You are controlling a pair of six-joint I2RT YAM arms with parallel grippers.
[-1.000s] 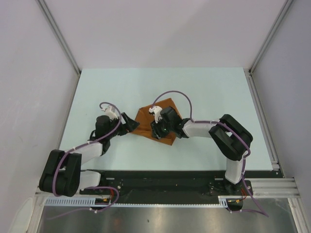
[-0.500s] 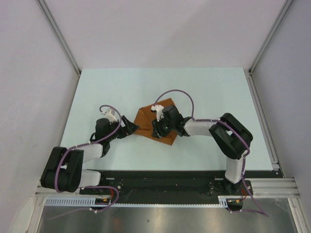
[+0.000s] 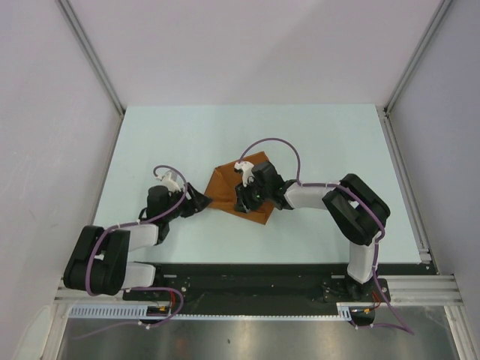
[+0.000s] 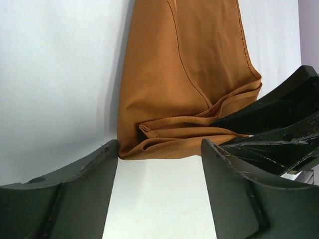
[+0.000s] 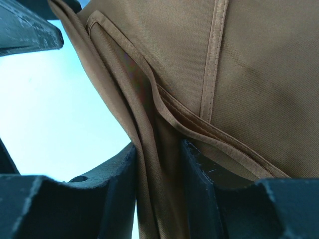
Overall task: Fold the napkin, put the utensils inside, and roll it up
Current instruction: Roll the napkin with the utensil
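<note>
The rust-brown napkin (image 3: 223, 181) lies bunched in folds at the middle of the table. My right gripper (image 3: 241, 202) sits on its near side, and in the right wrist view this gripper (image 5: 158, 149) is shut on a thick fold of the napkin (image 5: 259, 74). My left gripper (image 3: 203, 201) is just left of the cloth. In the left wrist view this gripper (image 4: 159, 152) is open with the rolled end of the napkin (image 4: 184, 89) between its fingertips. The utensils are hidden or out of view.
The pale table (image 3: 322, 142) is bounded by grey walls at the back and sides. A black rail (image 3: 247, 279) runs along its near edge by the arm bases. The right arm's black fingers (image 4: 279, 124) show at the right of the left wrist view.
My left gripper has slid slightly nearer along the napkin's left corner and its jaws have narrowed a little. The right gripper keeps its hold, almost still.
</note>
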